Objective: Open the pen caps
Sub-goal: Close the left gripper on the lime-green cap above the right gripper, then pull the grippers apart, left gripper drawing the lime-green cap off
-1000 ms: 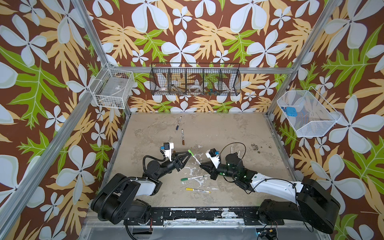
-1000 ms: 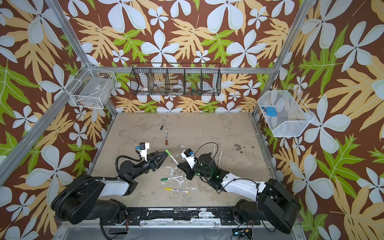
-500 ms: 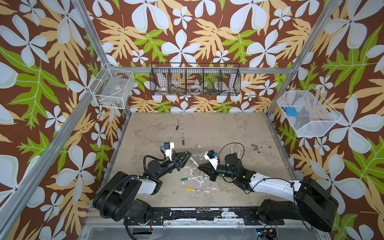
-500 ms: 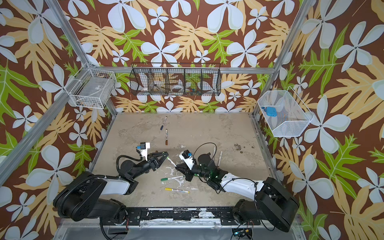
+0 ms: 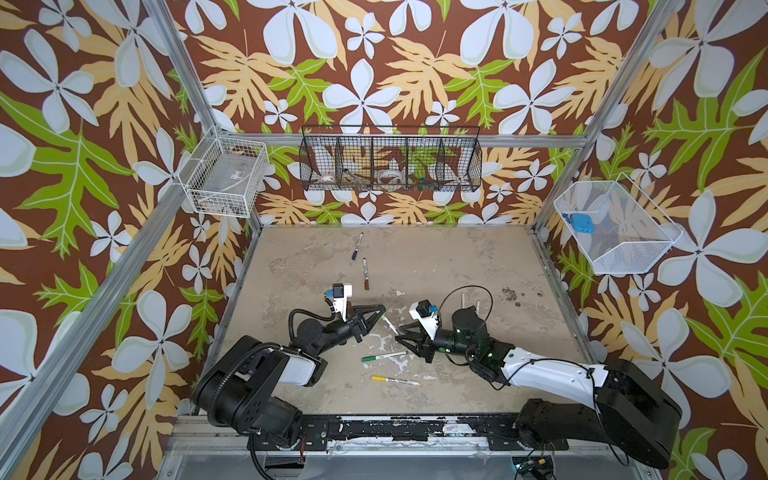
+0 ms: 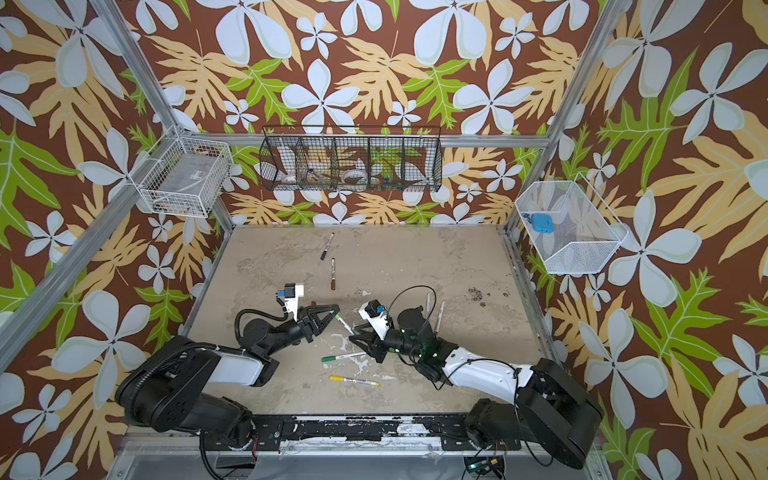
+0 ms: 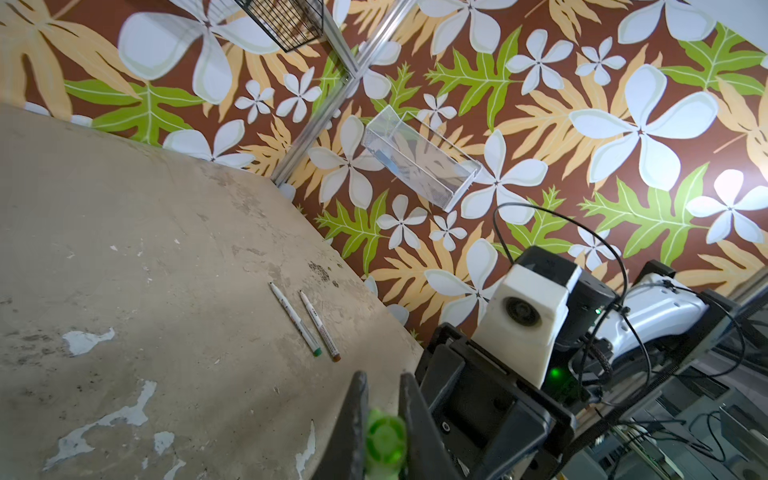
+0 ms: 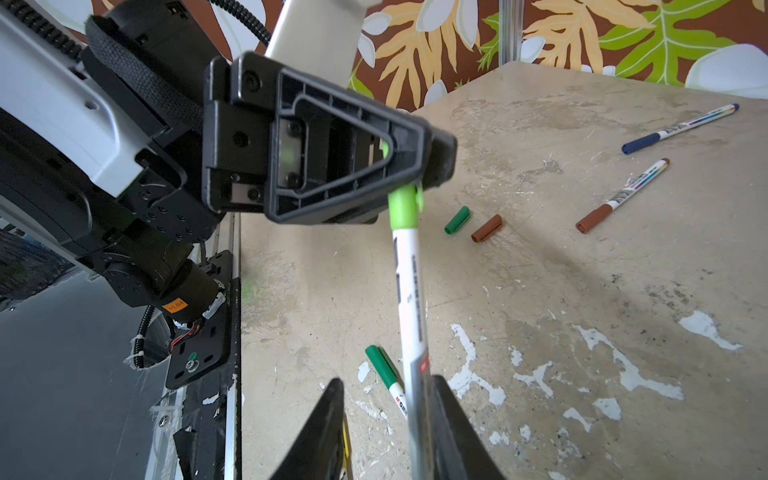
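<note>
Nearest the bases are a yellow-capped marker (image 5: pixel 395 380) and then a green-capped marker (image 5: pixel 384 356). Both lie flat on the table (image 5: pixel 457 257), caps on, nothing touching them.

Just past them the two grippers meet nose to nose near mid-table. The left gripper (image 7: pixel 382 415) is clenched on the light green cap (image 8: pixel 403 205), which sits on its white marker barrel (image 8: pixel 411 299). The barrel runs across into the right gripper (image 8: pixel 386 395). Those jaws stand apart around it with a gap showing on one side, so they are not pinching.

Likely reason: cap end and barrel end are split between the arms for a pull-apart. With the right side loose, no pull works until it re-clamps.

Both arms are low and reached forward, wrists turned in toward each other.

Beyond the left gripper a loose green cap (image 8: pixel 457 219) and a loose brown cap (image 8: pixel 487 227) lie side by side, already off. By the right arm lie a green-ended capless marker (image 7: pixel 295 322) and a brown-ended capless marker (image 7: pixel 320 328), parallel.

Farthest are a brown-capped marker (image 5: pixel 365 273) and a blue-capped marker (image 5: pixel 357 246), caps on.
</note>
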Controlling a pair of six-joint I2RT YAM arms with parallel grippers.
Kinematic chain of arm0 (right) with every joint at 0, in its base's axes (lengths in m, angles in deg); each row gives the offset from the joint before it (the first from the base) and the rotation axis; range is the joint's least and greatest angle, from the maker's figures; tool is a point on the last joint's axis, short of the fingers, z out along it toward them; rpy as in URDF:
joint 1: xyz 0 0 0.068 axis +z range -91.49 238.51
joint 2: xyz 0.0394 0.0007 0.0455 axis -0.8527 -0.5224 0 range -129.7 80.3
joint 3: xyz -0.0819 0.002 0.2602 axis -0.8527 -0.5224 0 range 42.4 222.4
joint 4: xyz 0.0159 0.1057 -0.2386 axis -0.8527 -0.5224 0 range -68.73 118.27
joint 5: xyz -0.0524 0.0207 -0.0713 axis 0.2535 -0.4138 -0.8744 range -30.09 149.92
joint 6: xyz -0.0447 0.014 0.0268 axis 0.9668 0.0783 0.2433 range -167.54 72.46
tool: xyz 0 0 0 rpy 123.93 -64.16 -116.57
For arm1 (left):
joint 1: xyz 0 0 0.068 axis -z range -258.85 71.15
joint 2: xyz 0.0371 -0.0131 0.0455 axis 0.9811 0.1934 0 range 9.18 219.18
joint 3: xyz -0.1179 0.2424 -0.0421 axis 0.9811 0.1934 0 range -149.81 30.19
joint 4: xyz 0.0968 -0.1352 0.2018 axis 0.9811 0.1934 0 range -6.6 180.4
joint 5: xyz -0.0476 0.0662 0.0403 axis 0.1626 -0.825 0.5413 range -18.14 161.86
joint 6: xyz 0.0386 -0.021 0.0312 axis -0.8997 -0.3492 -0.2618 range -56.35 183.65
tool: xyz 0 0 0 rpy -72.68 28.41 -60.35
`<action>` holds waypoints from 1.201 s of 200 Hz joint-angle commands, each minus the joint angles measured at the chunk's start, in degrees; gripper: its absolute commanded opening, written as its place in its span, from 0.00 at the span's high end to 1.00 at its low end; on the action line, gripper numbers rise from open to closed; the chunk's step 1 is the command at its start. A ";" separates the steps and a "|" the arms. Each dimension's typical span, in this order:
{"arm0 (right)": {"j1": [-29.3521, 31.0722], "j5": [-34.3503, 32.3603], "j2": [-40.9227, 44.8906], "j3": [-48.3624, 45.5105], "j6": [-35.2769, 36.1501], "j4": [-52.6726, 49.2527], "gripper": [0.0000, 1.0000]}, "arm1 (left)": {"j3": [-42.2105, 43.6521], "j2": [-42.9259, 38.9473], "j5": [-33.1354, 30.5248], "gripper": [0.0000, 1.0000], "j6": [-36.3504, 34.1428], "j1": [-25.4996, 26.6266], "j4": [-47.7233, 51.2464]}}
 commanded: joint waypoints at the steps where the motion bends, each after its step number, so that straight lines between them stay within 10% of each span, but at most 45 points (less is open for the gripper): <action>1: 0.08 0.56 0.72 -0.16 0.67 2.39 0.66 | -0.84 2.66 4.39 0.97 1.99 1.02 -10.18; 100: 0.04 1.52 -1.68 0.71 -0.92 2.72 0.54 | -1.66 4.87 6.04 0.99 3.43 2.50 -13.78; 192: 0.04 5.72 -2.47 1.30 -1.28 2.54 0.85 | -1.47 -6.24 0.90 0.99 -7.50 5.17 4.17; 240: 0.00 4.38 -1.05 0.74 -0.60 2.57 0.68 | -2.66 -4.22 1.64 1.00 -7.80 5.75 4.92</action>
